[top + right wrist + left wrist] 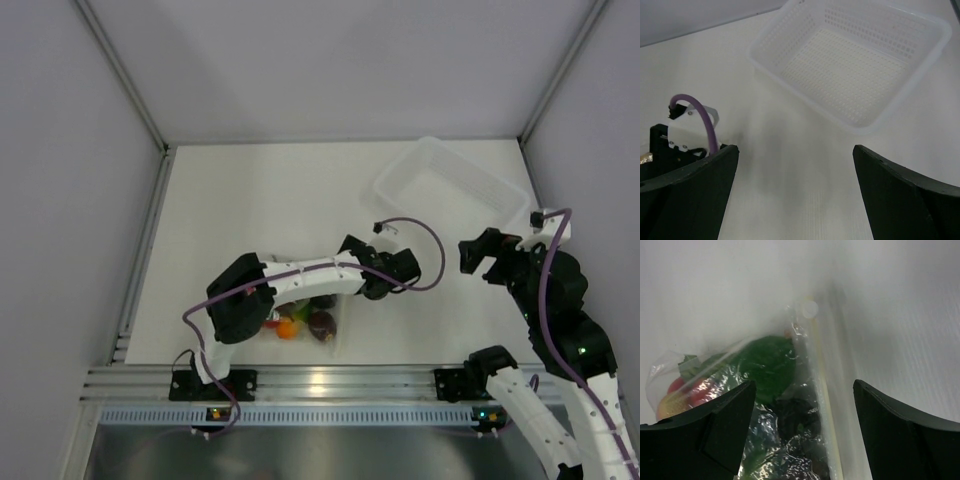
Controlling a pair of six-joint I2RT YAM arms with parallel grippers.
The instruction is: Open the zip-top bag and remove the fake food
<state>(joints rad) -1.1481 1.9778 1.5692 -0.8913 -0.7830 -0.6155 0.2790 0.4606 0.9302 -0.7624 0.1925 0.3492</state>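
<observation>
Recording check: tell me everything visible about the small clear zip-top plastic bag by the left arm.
The small clear crinkly plastic zip-top bag lies on the white table near its front edge, partly under the left arm. A pale zip strip runs along one side, seemingly shut. Inside are green, red, orange and dark maroon plastic food pieces. The open left gripper hangs over the strip; contact is unclear.

One zip-top bag, one perforated basket, two arms: left arm, right arm.

A perforated white tub sits on the table, upper right. The right jaws stand wide apart. At lower left, a purple cable loops over the other arm.
</observation>
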